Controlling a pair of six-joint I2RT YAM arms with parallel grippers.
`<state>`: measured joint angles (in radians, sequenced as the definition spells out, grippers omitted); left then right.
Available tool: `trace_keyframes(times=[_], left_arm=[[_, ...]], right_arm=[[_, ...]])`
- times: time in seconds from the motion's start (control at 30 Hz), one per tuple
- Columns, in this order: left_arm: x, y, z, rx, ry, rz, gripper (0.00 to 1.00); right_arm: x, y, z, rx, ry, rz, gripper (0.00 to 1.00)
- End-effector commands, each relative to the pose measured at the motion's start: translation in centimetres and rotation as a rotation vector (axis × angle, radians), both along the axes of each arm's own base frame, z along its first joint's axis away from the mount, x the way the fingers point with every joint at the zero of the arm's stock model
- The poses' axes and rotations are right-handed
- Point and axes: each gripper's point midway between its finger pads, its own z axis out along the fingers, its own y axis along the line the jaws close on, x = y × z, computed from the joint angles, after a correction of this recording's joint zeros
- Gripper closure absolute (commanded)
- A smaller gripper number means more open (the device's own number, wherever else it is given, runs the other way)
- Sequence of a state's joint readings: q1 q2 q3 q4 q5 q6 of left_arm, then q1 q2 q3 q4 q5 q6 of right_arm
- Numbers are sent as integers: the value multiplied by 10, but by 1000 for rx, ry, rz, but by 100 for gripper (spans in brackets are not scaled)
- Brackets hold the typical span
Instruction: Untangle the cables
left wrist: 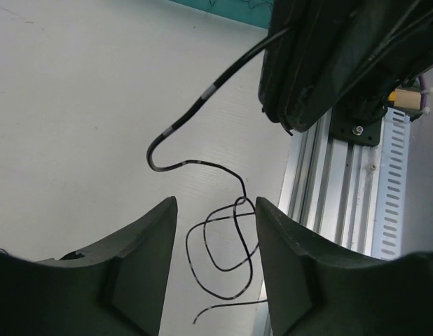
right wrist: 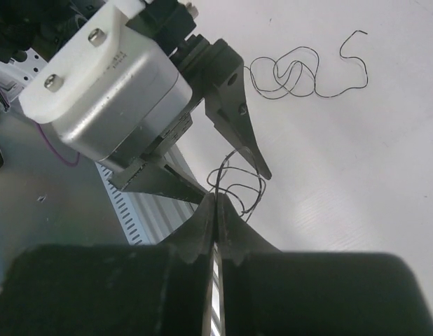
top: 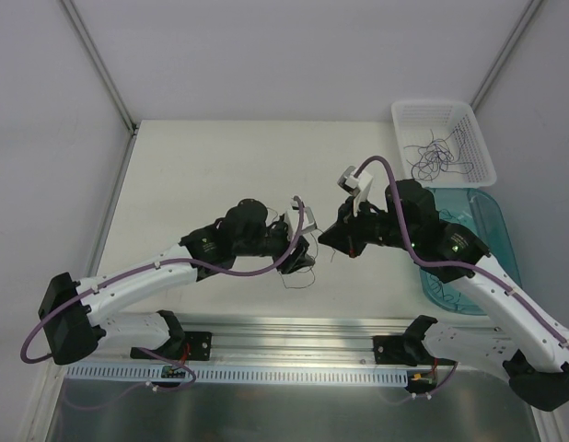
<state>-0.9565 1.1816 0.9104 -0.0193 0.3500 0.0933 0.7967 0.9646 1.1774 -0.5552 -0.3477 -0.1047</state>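
Left gripper (left wrist: 216, 210) spread wide; cable strand (left wrist: 195, 163) loops between its fingers. Right gripper (right wrist: 214, 199) closed, pinching the strand. Aluminium rail (left wrist: 321, 182) just beside; white table (left wrist: 76, 105) stretches opposite.

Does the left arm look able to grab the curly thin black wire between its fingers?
Probably yes: the left arm's open fingers flank the curly thin black wire, nothing blocking.

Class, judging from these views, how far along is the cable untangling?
Done: one strand lies alone on the table.
In hand: the right gripper is shut on a second strand, whose loops lie between the fingers of the open left gripper.
Left: a tangle sits in the basket, not yet separated.
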Motion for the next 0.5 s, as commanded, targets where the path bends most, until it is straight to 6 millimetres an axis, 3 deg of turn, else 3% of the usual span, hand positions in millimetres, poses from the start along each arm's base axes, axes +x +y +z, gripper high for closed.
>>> trace_keyframes(times=[0.0,0.1,0.13,0.2,0.37,0.47], left_arm=[[-1,-7,14,-47,-42,-21,54],[-3,-5,9,-44,-30,-18,75],[-4,-3,9,-46,-29,-17,88],[-3,-2,9,-44,-30,-6,97],[10,9,4,-26,-50,92,100],[37,33,-11,14,-48,283,100]], right_arm=[[-2,5,15,60,-34,20,99],[-2,4,12,54,-36,14,99],[-2,2,11,48,-34,9,99],[-1,-2,4,27,-33,-10,99],[6,-25,-10,-51,-52,-103,99],[16,-57,-14,-114,-77,-242,99]])
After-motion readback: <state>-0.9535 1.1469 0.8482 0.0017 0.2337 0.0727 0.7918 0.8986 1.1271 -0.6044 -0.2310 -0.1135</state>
